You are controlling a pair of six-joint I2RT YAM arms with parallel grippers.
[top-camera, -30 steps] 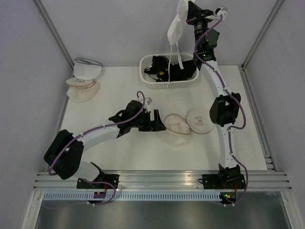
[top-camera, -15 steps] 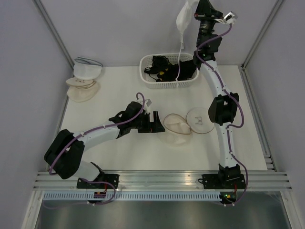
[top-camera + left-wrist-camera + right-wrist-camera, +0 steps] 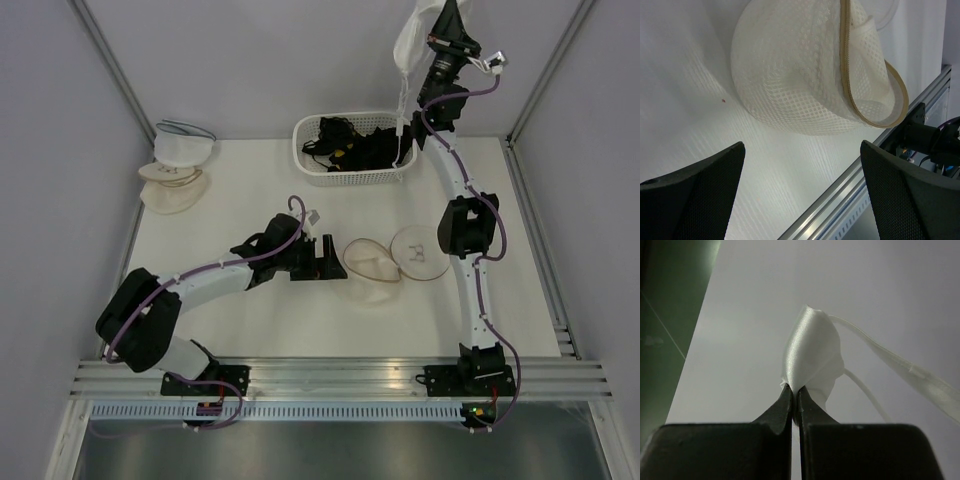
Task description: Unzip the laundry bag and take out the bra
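Observation:
The laundry bag lies unzipped on the white table, a cream mesh dome with its round lid flipped to the right. In the left wrist view the laundry bag shows a tan zip tape gaping along its rim. My left gripper stands open just left of the bag, apart from it. High at the back, my right gripper is shut on the white bra. One thin strap dangles toward the basket.
A white slatted basket with black garments sits at the back, under the hanging strap. Stacked cream and white dome pouches lie at the far left. An aluminium rail edges the near side.
My right arm has swung the bra to the right and higher, from over the basket's middle to above its right end. The left arm has barely moved.

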